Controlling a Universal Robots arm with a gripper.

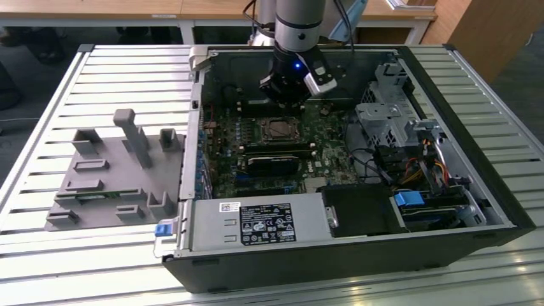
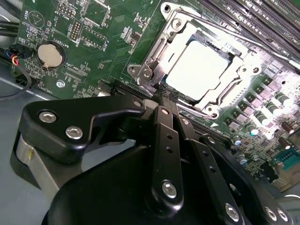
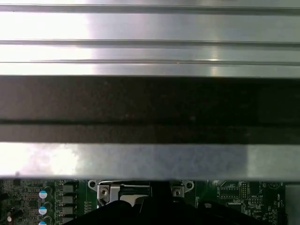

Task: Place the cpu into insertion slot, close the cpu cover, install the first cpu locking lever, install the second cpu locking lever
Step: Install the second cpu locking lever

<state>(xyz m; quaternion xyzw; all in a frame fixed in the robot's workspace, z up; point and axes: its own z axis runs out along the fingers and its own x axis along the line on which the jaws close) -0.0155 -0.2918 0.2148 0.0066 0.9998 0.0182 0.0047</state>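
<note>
While our arm hung over the open computer case (image 1: pixel 442 210) on the slatted bench (image 1: pixel 51 83), the cpu (image 2: pixel 199 70) already sat in the insertion slot (image 1: pixel 278 130), with the cpu cover (image 2: pixel 243 63) down around its pale face. Our hand (image 2: pixel 164 93) held nothing; its fingers (image 2: pixel 165 122) were drawn together, tips at the slot's near edge, the chip just beyond them.

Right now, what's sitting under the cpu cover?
In the second wrist view the cpu cover lies closed over the insertion slot. Through its cut-out centre the cpu shows its pale metal face. The cpu's edges and the socket contacts beneath are hidden by the frame and the chip.
</note>
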